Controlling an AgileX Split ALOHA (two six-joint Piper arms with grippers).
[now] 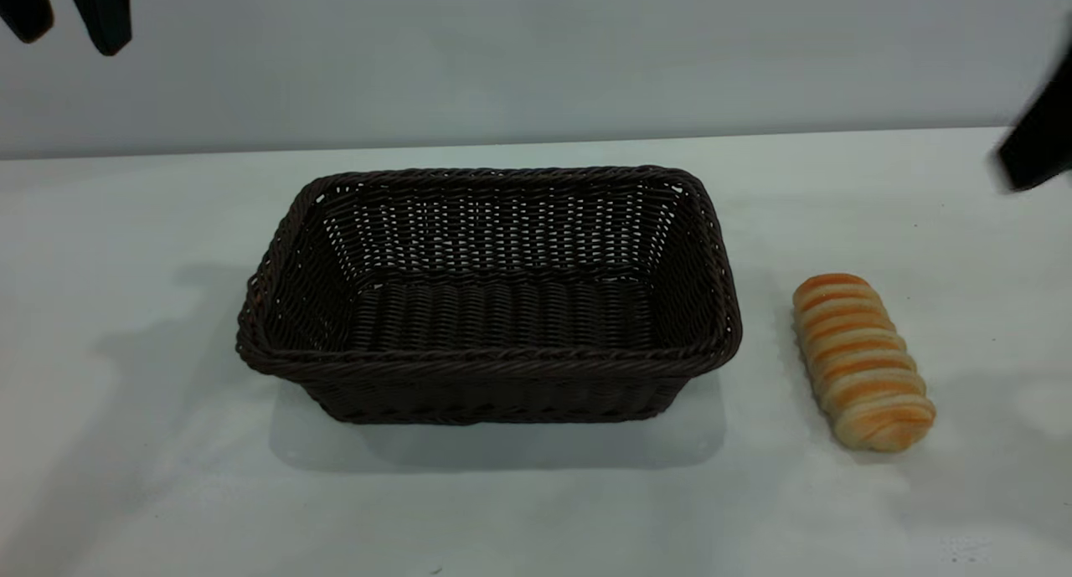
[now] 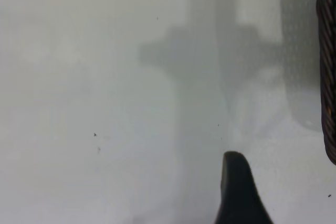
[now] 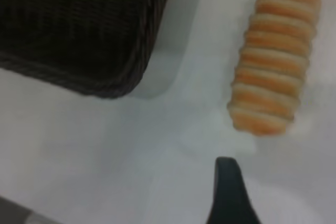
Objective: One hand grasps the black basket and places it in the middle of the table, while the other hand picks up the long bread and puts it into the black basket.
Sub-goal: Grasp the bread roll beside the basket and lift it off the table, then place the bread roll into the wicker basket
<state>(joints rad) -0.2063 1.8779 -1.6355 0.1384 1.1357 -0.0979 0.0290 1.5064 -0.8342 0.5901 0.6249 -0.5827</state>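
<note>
Basket (image 1: 490, 296) sat mid-tabletop (image 1: 126, 476), empty; bread (image 1: 863, 361) at 3 o'clock, ungrasped; left hand (image 1: 67, 12) apart; right hand (image 1: 1038, 133) perhaps approaching, state unclear.

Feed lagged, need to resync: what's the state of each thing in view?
black basket: upright, empty, mid-table
long bread: lying on the table, right of the basket, apart from it
left gripper: raised at far left, holding nothing
right gripper: raised at far right, off the bread
</note>
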